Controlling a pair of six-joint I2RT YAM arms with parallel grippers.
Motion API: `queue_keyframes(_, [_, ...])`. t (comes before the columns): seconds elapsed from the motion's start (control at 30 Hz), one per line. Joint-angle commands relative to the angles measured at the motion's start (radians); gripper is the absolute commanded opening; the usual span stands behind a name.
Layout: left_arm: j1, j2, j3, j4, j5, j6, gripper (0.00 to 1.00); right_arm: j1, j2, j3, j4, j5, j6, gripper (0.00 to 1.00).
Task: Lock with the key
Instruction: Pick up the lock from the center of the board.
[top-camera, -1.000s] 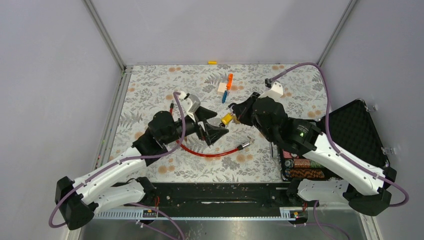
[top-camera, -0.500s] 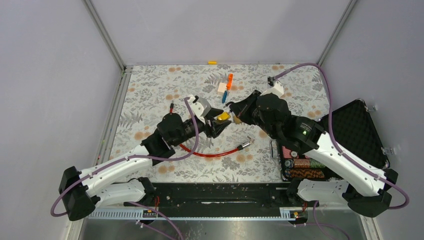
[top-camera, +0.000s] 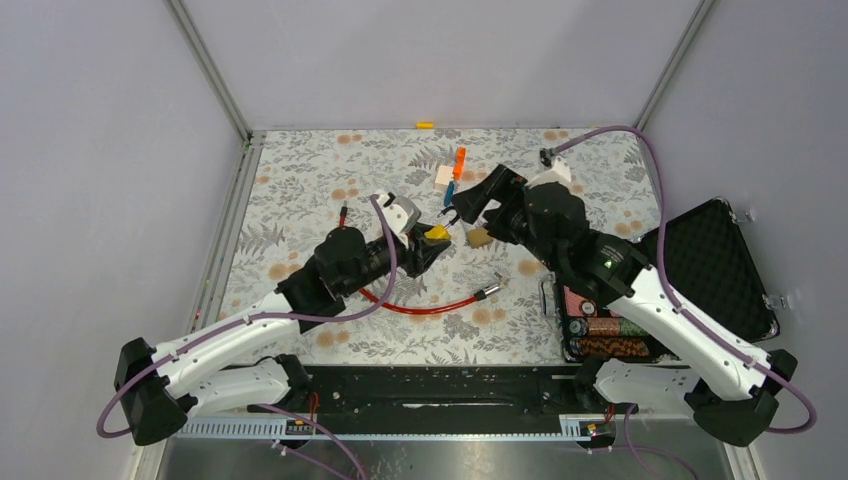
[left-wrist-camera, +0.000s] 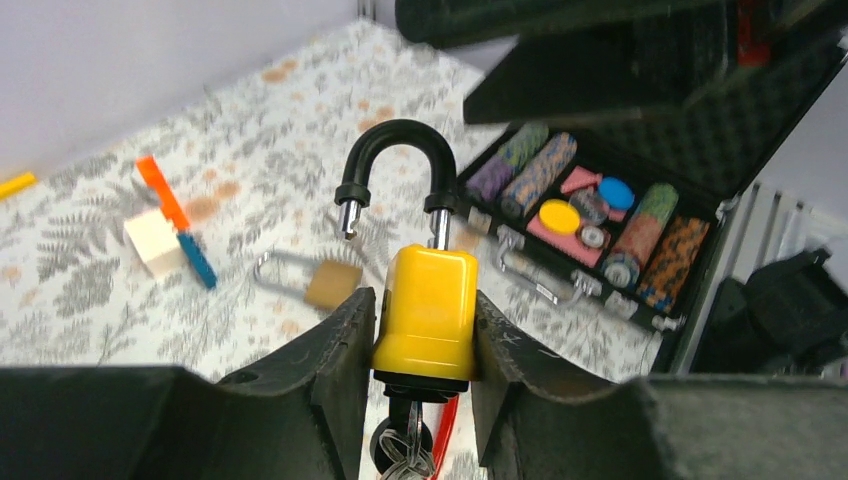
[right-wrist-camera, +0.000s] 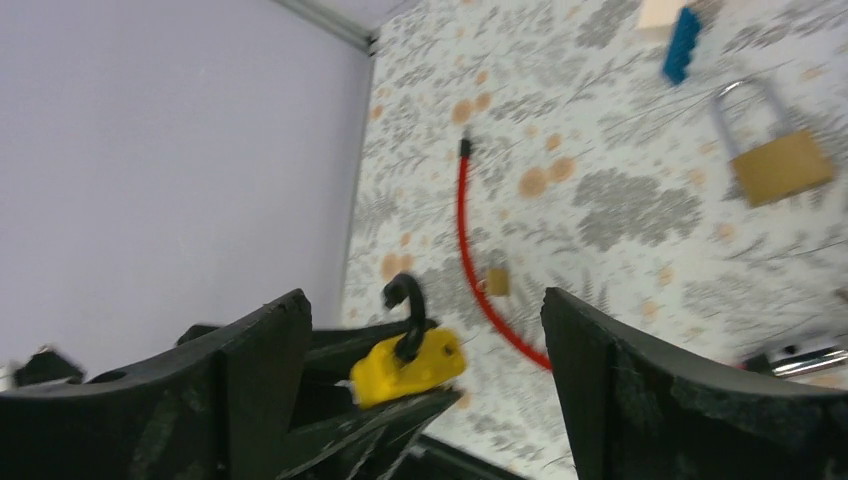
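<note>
Here, yellow padlock (left-wrist-camera: 425, 310), black shackle (left-wrist-camera: 395, 140) open, gripped by left fingers (left-wrist-camera: 330, 370), right fingers (right-wrist-camera: 250, 370) spread

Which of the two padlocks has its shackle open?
The yellow padlock in the left gripper: one end of its black shackle stands free. The brass padlock on the table looks closed.

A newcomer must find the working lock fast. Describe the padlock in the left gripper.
Over the floral mat, find the left gripper near the middle. It clamps the yellow padlock, black shackle open, keys hanging beneath; the brass padlock lies flat on the mat, ungripped.
</note>
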Motion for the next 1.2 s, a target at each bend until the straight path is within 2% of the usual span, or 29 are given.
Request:
queue_keyframes(0.0, [0.006, -0.014, 0.107, -0.114, -0.025, 0.031, 0.00, -0.179, -0.091, -0.095, 0.126, -0.231, -0.217, 0.92])
queue_keyframes(0.13, [0.039, 0.013, 0.186, -0.252, 0.112, 0.040, 0.00, -0.240, -0.160, -0.134, 0.241, -0.465, -0.537, 0.85])
queue_keyframes(0.23, [0.082, 0.024, 0.217, -0.298, 0.289, 0.038, 0.00, -0.240, -0.174, -0.121, 0.249, -0.668, -0.716, 0.83])
queue_keyframes(0.37, [0.092, 0.027, 0.257, -0.374, 0.467, 0.089, 0.00, -0.240, -0.196, -0.147, 0.298, -1.007, -0.890, 0.88])
queue_keyframes(0.5, [0.092, 0.037, 0.315, -0.470, 0.573, 0.141, 0.00, -0.239, -0.168, -0.102, 0.239, -1.181, -1.017, 0.87])
queue_keyframes(0.8, [0.092, 0.012, 0.307, -0.447, 0.701, 0.157, 0.00, -0.240, -0.118, -0.043, -0.034, -1.296, -1.202, 0.72])
queue_keyframes(0.87, [0.092, 0.016, 0.308, -0.439, 0.717, 0.154, 0.00, -0.240, -0.122, -0.051, -0.059, -1.302, -1.220, 0.56])
queue_keyframes(0.97, [0.094, 0.020, 0.313, -0.436, 0.732, 0.150, 0.00, -0.240, -0.119, -0.063, -0.085, -1.302, -1.240, 0.45])
queue_keyframes(1.17, [0.094, 0.020, 0.312, -0.423, 0.724, 0.148, 0.00, -0.240, -0.119, -0.082, -0.114, -1.285, -1.241, 0.37])
